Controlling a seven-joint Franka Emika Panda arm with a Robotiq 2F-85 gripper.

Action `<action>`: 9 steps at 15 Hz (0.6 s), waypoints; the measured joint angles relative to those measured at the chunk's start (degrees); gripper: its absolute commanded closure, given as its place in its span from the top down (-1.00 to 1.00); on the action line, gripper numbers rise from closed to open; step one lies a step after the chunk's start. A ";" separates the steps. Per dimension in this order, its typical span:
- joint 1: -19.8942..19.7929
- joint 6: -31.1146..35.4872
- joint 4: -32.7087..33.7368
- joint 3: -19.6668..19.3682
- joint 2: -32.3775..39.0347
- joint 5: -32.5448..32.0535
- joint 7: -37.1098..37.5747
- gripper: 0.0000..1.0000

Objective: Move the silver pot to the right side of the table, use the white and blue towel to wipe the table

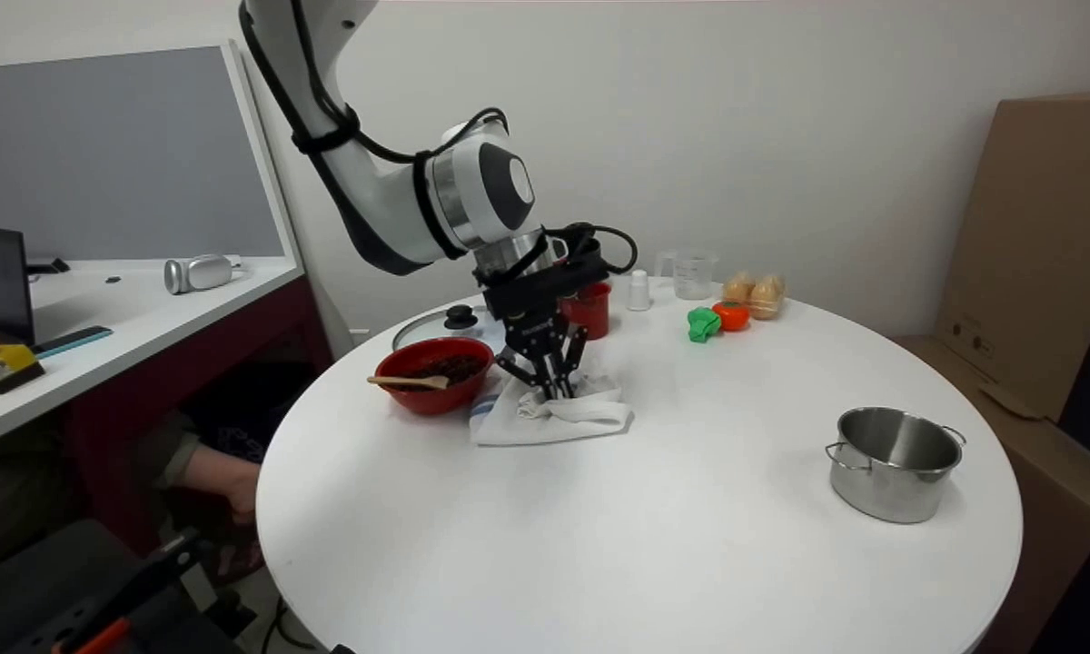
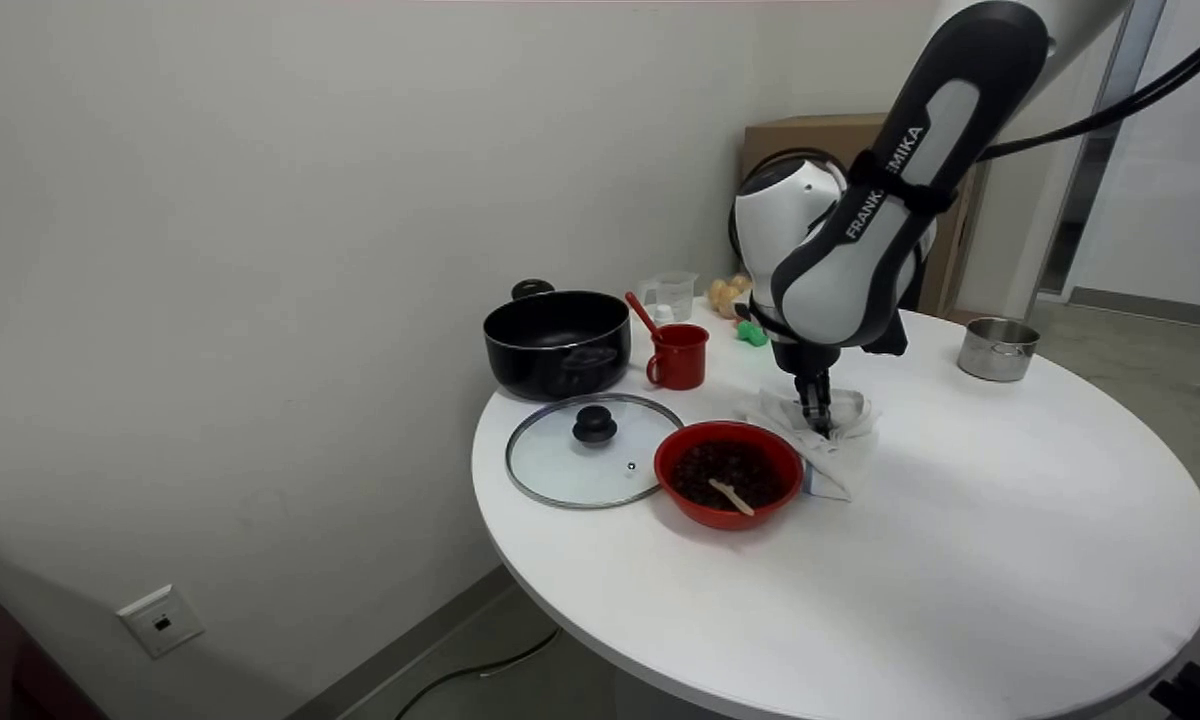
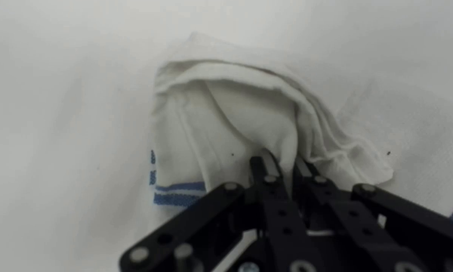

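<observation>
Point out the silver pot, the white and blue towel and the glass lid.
Silver pot (image 1: 892, 493): in an exterior view, outer wall.
White and blue towel (image 3: 258, 109): wrist view, folded white cloth.
Glass lid (image 2: 584, 463): in an exterior view, clear pane.

The silver pot (image 1: 890, 489) stands upright near the edge of the white table (image 1: 599, 554), toward the right in both exterior views. Its metal wall is smooth and shiny, a looped handle juts from each of two opposite sides, and the open top shows bare metal within. Well apart from it, the white and blue towel (image 1: 549, 424) lies on the table, partly spread flat, partly crumpled. Its middle is pinched up into raised folds. In the wrist view two blue stripes run side by side near one border, more blue shows at the far right, and small dark specks dot the white cloth.
</observation>
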 measured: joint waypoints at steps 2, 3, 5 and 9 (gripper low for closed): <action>-0.14 0.60 -2.03 -0.15 -1.08 0.00 0.30 -0.95; -0.18 0.96 -3.33 -0.29 -1.77 0.00 0.72 -0.95; -0.34 1.87 -6.44 -0.53 -3.41 0.00 1.26 -0.95; -0.71 3.27 -13.53 -0.79 -7.21 0.00 2.49 -0.95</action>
